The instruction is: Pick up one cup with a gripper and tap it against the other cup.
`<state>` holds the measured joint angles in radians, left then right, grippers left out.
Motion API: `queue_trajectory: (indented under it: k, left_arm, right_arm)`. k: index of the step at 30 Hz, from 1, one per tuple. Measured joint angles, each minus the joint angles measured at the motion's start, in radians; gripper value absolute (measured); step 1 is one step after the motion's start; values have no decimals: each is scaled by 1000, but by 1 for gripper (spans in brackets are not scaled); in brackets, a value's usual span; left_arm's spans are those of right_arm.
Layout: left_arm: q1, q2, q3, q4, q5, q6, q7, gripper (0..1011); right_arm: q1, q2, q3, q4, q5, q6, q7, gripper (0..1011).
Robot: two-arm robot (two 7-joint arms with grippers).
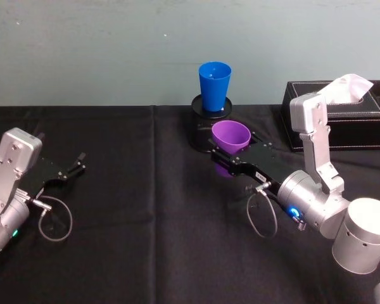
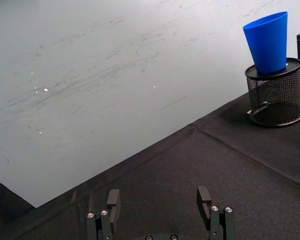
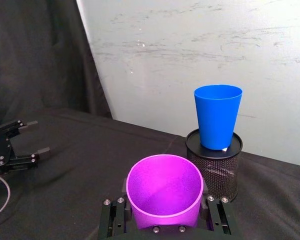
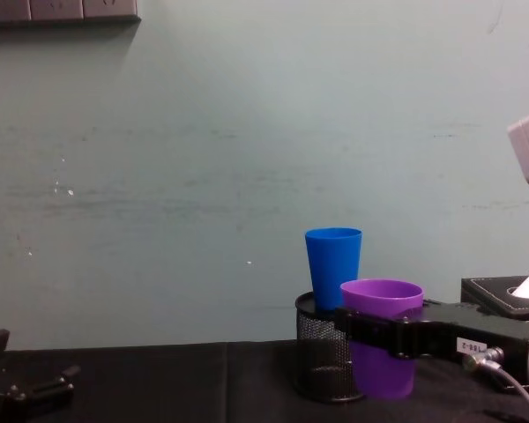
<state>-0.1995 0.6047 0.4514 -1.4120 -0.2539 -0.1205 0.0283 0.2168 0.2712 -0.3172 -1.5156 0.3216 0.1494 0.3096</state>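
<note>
The purple cup [image 1: 231,135] [image 3: 164,192] [image 4: 381,301] stands upright between the fingers of my right gripper [image 1: 234,147] [image 3: 165,222], which is shut on it. It is held just in front of the black mesh pen holder [image 1: 201,132] [image 3: 217,167] [image 4: 320,357]. The blue cup [image 1: 214,85] [image 2: 267,42] [image 3: 217,117] [image 4: 333,264] stands upright on top of that holder, higher than the purple cup and a little apart from it. My left gripper [image 1: 78,164] [image 2: 160,197] rests open at the far left of the table, holding nothing.
A black tissue box [image 1: 367,107] [image 4: 502,291] with a white tissue sits at the back right, behind my right arm. Black cloth [image 1: 145,221] covers the table. A pale wall stands right behind the pen holder.
</note>
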Motion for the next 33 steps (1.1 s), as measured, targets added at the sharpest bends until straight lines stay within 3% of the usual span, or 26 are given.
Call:
queue_trajectory:
  k: [33]
  left_arm:
    - [0,0,0,0,0,0,0,1000]
  right_arm:
    - [0,0,0,0,0,0,0,733]
